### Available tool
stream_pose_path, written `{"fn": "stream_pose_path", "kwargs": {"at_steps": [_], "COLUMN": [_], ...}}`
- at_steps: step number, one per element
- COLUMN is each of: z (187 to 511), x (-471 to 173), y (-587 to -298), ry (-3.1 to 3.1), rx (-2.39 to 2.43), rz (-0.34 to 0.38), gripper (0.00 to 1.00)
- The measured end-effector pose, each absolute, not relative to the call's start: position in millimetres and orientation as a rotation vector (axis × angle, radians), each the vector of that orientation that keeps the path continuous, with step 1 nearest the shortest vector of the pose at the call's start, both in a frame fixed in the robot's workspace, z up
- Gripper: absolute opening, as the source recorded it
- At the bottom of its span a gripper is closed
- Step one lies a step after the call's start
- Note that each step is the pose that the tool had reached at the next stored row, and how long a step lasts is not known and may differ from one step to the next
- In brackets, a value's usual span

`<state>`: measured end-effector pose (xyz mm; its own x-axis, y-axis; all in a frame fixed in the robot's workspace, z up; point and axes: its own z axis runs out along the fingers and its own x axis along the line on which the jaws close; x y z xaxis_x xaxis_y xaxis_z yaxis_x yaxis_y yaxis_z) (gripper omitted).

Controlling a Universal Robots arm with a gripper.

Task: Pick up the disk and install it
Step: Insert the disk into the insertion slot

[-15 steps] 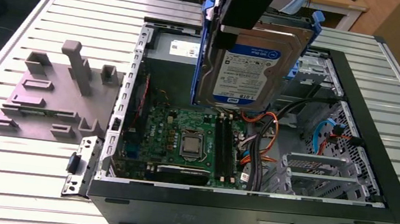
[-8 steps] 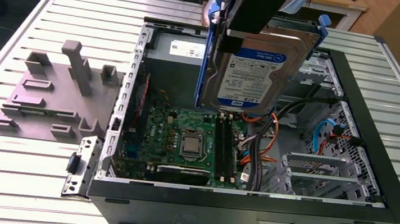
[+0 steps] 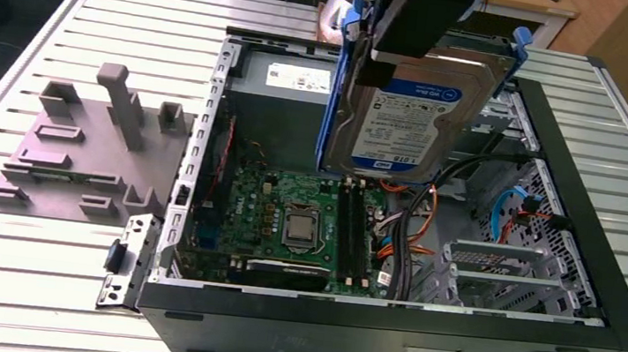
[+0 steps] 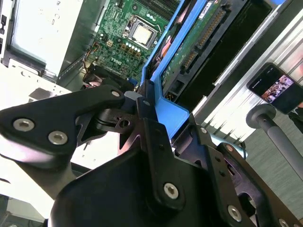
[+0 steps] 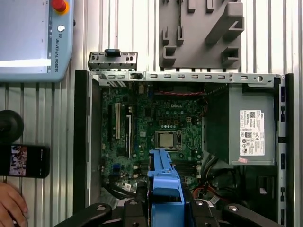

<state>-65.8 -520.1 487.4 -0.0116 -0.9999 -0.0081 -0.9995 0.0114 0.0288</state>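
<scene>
Exterior view: hand (image 3: 423, 51) is closed on the disk (image 3: 409, 120), gripping its upper end. The disk hangs straight below the hand, on edge, long axis vertical, label face towards the camera. It's clear of everything, in the air above the open case (image 3: 389, 349), roughly over the motherboard (image 3: 275, 203) near the far wall. The bare metal cage (image 3: 504, 273) sits lower and towards the exterior view's right of the disk. Disk is a flat silver metal slab with a glossy white-and-blue label. The blue frame (image 3: 331, 116) is plastic and runs down its edge. Case is a black shell with perforated sheet-metal inside and loose orange and blue cables by the cage. The worktop (image 3: 32, 259) is ribbed aluminium with a matte grey fixture (image 3: 68, 157) of blocky posts on it.

Second wrist view: the black fingers (image 4: 151, 127) are pinched onto the blue frame with no visible gap. The disk's long axis runs away from the hand towards the motherboard. Beside the blue frame, the green motherboard with its slots shows in the case below. A phone (image 4: 276, 87) stands on a mount off to one side.

First wrist view: looking down along the disk, edge-on. The frame's blue end is over the motherboard, just beside the processor socket (image 5: 166, 140). The grey box (image 5: 246, 130) with a white sticker occupies one corner of the case.
</scene>
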Motion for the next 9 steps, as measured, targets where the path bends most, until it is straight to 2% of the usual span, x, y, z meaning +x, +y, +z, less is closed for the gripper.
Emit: {"fn": "stream_pose_path", "kwargs": {"at_steps": [9], "z": [485.8], "x": [-63.5], "y": [-530.6], "ry": [-2.224], "rx": [2.198], "rz": [-0.041], "gripper": [0.36]}}
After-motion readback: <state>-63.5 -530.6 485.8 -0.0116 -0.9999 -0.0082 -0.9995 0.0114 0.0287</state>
